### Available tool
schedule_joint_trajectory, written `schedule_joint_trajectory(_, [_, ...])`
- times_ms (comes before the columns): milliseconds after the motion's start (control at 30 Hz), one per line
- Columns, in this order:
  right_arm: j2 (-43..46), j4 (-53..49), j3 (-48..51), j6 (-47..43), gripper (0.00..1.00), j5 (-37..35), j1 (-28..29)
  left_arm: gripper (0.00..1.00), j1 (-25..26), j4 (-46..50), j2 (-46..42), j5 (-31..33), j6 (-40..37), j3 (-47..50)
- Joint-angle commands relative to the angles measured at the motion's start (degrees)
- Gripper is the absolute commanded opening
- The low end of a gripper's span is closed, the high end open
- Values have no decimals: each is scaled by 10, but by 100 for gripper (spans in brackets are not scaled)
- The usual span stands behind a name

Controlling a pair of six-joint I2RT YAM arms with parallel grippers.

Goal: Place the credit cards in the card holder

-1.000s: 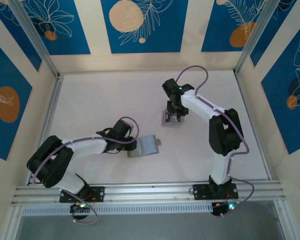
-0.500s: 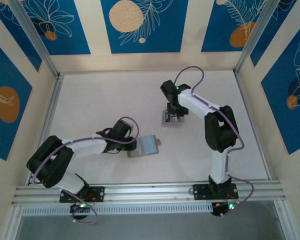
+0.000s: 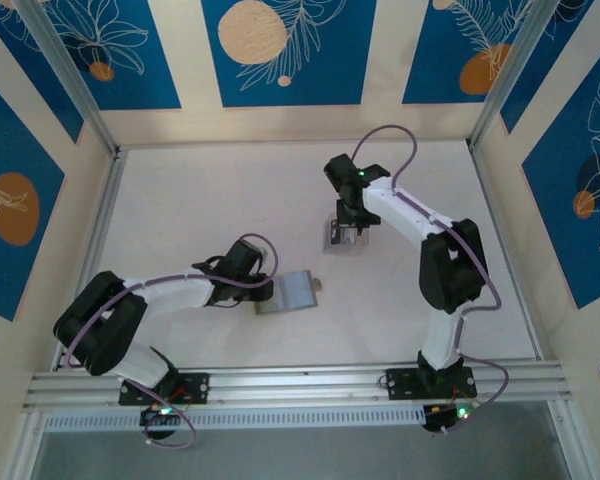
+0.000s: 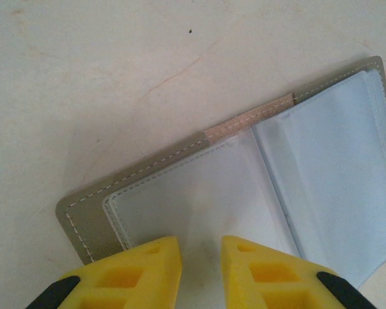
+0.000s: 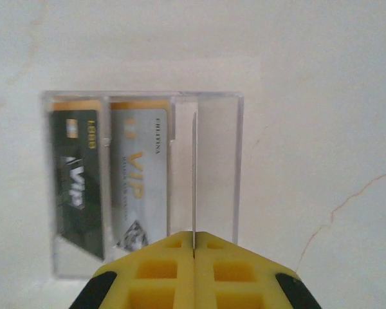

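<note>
The card holder [image 3: 288, 291] lies open on the table, grey outside with a pale bluish inside [image 4: 321, 167]. My left gripper [image 4: 201, 248] sits at its left edge, jaws a narrow gap apart and not closed on the inner leaf. Farther back, a clear stand [image 5: 209, 161] holds credit cards: a dark one [image 5: 77, 187] and a pale grey-white one [image 5: 138, 187] leaning inside. My right gripper [image 5: 193, 248] is shut on a third card [image 5: 193, 174], seen edge-on as a thin upright line in the stand. In the top view the right gripper [image 3: 348, 226] is over that stand [image 3: 336, 238].
The pale table [image 3: 200, 200] is walled by aluminium rails [image 3: 280, 380] and patterned blue panels. Bare surface lies between the holder and the stand, and to the right of the right arm.
My right gripper's jaws have closed onto the upright card in the stand, and its arm shifted slightly. The left arm and the card holder have not moved.
</note>
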State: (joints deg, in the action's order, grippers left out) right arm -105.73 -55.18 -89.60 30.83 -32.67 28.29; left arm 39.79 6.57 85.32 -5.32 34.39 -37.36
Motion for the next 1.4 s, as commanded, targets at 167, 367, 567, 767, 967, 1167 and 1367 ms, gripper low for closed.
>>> schedule_joint_trajectory(167, [182, 82, 94, -9, 0, 91, 76, 25, 7, 46, 18, 1, -7, 18])
schedule_joint_trajectory(367, [247, 323, 285, 24, 0, 308, 113, 25, 7, 50, 14, 4, -6, 18])
schedule_joint_trajectory(567, [220, 491, 383, 62, 0, 389, 143, 25, 7, 59, 7, 9, -7, 17])
schedule_joint_trajectory(767, [180, 587, 422, 84, 0, 410, 147, 25, 7, 61, 8, 10, -3, 20])
schedule_joint_trajectory(967, [142, 642, 436, 94, 0, 412, 147, 25, 7, 64, 6, 11, -2, 21])
schedule_joint_trajectory(1167, [116, 655, 436, 92, 0, 397, 149, 25, 7, 67, 5, 11, -2, 20])
schedule_joint_trajectory(1367, [113, 654, 441, 88, 0, 373, 149, 25, 7, 68, 6, 11, -3, 20])
